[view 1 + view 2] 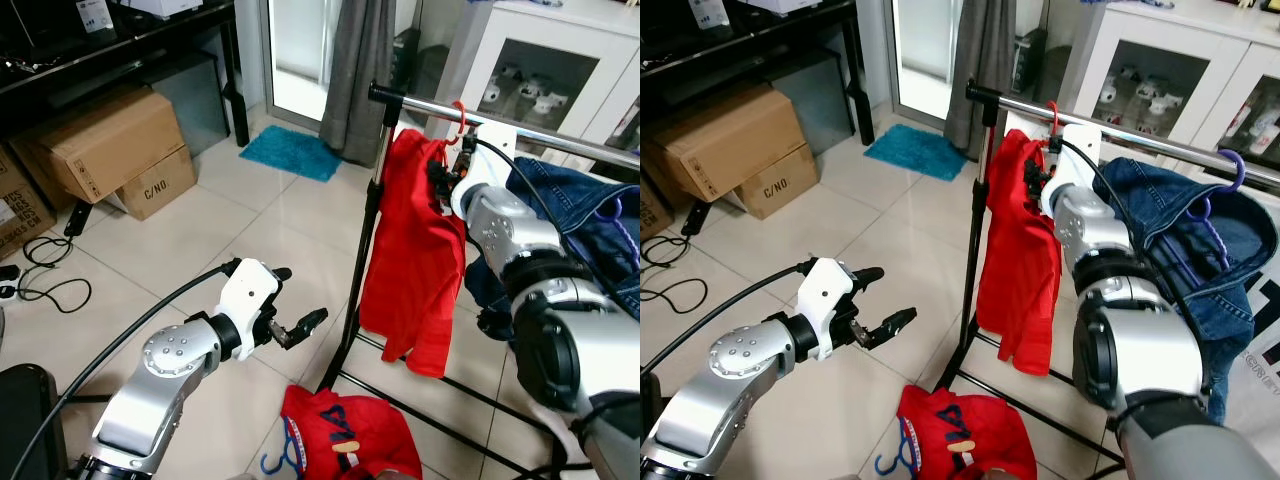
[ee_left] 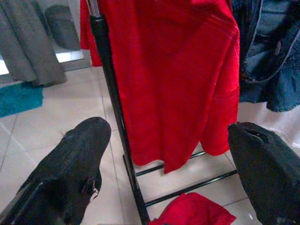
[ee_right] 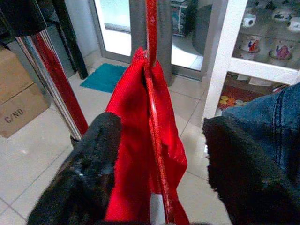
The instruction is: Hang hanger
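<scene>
The red hanger (image 1: pixel 459 118) hooks over the silver rail (image 1: pixel 540 125) of the clothes rack, carrying a red shirt (image 1: pixel 412 250) that hangs down beside the black upright post (image 1: pixel 362 260). The right claw (image 1: pixel 441 172) sits up at the hanger's neck, fingers spread wide either side of the red wire without closing on it. At 3 o'clock from the shirt a denim jacket (image 1: pixel 1180 240) hangs on a purple hanger (image 1: pixel 1232 170). The left claw (image 1: pixel 298 318) hovers low at 8 o'clock from the shirt, fingers wide and holding nothing. Another red garment (image 1: pixel 345 435) lies on the tiled floor (image 1: pixel 250 210) by the rack's base. Cardboard boxes (image 1: pixel 110 150) stand at 10 o'clock.
</scene>
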Available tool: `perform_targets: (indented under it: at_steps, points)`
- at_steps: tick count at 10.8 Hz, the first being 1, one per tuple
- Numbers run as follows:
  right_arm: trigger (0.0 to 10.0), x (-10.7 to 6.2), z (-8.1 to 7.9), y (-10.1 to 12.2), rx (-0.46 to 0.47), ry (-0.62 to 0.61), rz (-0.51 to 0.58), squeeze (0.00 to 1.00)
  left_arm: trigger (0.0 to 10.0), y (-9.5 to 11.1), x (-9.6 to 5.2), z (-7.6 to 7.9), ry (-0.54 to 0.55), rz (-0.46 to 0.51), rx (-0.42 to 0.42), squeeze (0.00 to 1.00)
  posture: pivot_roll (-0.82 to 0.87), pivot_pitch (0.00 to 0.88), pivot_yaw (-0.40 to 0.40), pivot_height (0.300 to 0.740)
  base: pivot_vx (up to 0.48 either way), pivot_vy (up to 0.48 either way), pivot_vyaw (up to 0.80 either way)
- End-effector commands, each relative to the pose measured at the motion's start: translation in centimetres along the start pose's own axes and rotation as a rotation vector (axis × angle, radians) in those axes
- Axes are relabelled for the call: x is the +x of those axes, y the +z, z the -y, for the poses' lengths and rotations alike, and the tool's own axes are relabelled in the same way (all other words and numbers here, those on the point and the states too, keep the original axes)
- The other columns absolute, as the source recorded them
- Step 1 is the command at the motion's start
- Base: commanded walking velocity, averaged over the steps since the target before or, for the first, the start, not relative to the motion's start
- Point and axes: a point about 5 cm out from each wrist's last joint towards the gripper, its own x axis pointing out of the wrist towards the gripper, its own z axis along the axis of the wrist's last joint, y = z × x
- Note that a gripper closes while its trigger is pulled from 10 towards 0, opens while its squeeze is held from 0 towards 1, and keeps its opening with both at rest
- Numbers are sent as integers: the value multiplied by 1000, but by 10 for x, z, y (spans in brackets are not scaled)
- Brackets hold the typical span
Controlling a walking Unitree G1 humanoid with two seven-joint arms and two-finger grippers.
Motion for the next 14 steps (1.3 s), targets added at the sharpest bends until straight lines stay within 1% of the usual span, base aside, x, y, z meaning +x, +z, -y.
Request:
perform_targets:
  at_steps: [1,2,4,6,9,12,14]
  points:
    - [0,1,0,7,-26,-17,18,0,10000,4,-1,3,-37,2,9,0,4,80,-15,740,0,0,0]
    - [0,1,1,10,-77,-46,23,0,10000,6,-2,4,-58,-2,17,0,9,98,-13,740,0,0,0]
    - [0,1,5,14,-91,-76,33,0,10000,8,-3,6,-74,-3,18,0,12,122,-12,740,0,0,0]
    - [0,1,7,13,-99,-96,25,0,10000,7,-4,7,-84,-12,14,0,11,137,-8,740,0,0,0]
    - [0,2,-5,18,-88,-63,33,0,10000,7,-7,5,-90,-31,20,0,23,155,-10,740,0,0,0]
    - [0,3,-8,24,-86,-24,56,0,10000,7,-9,3,-82,-36,24,0,24,146,-14,740,0,0,0]
    - [0,3,-8,24,-87,-7,52,0,10000,8,-8,3,-80,-36,24,0,22,138,-9,740,0,0,0]
